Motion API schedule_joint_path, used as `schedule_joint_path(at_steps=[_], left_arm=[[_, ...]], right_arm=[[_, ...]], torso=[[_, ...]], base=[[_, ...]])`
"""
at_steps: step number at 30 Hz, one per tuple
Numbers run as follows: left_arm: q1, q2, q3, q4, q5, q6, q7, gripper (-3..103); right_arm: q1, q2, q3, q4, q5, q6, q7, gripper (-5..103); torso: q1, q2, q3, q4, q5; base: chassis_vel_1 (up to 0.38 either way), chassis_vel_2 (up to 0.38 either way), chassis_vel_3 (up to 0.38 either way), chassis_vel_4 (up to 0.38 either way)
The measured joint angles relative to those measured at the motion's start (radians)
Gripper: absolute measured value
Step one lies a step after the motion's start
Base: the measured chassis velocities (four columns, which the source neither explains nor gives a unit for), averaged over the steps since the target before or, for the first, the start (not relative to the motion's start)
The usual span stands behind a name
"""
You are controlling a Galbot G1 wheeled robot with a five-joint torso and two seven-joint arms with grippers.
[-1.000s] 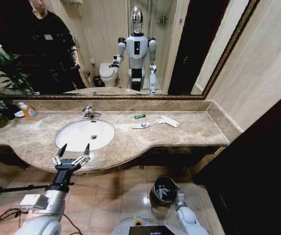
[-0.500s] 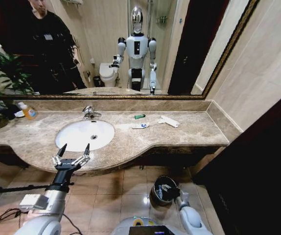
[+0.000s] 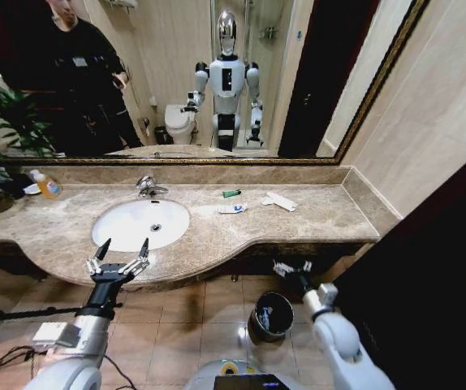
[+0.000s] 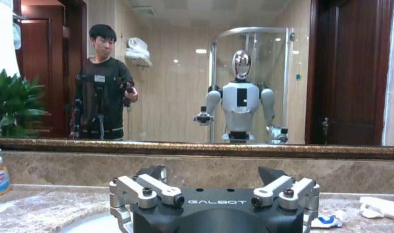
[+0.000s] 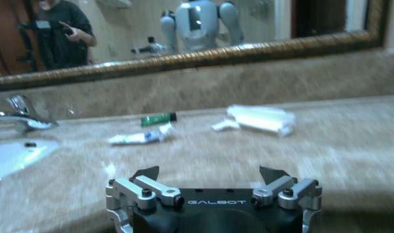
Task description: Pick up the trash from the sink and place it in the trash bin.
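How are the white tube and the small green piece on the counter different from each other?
The white tube is pale with a blue end, while the green piece is dark green. The white tube is longer; the green piece is shorter. The white tube lies nearer the counter's front edge, the green piece nearer the mirror. Both lie flat on the marble counter, right of the sink, apart from each other.

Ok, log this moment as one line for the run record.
right claw: open, raised above trash bin | left claw: open, at counter edge | trash: on counter beside sink
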Motion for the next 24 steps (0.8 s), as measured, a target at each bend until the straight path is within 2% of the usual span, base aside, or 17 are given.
schedule_joint_path(at_steps=[6, 8, 13, 18, 24], left_arm=[[0.0, 0.0, 0.0, 0.0, 0.0, 0.0, 0.0, 100], [0.0, 0.0, 0.0, 0.0, 0.0, 0.0, 0.0, 100], [0.0, 0.0, 0.0, 0.0, 0.0, 0.0, 0.0, 100], [0.0, 0.0, 0.0, 0.0, 0.0, 0.0, 0.0, 100], [0.0, 0.0, 0.0, 0.0, 0.0, 0.0, 0.0, 100]], right_arm=[[0.139, -0.045, -0.032, -0.048, 0.022, -0.038, -0.017, 100], [0.23, -0.083, -0.054, -0.101, 0.038, -0.047, -0.042, 100], [0.359, -0.129, -0.104, -0.192, 0.06, -0.074, -0.075, 100], [0.476, -0.142, -0.202, -0.261, 0.1, -0.116, -0.075, 100], [0.622, -0.137, -0.318, -0.348, 0.111, -0.134, -0.086, 100]], torso=[[0.0, 0.0, 0.0, 0.0001, 0.0001], [0.0, 0.0, 0.0, 0.0, -0.0003], [0.0, 0.0, 0.0, -0.0001, -0.0002], [0.0, 0.0, 0.0, 0.0, -0.0001], [0.0, 0.0, 0.0, 0.0, -0.0002]], base=[[0.0, 0.0, 0.0, 0.0], [0.0, 0.0, 0.0, 0.0], [0.0, 0.0, 0.0, 0.0], [0.0, 0.0, 0.0, 0.0], [0.0, 0.0, 0.0, 0.0]])
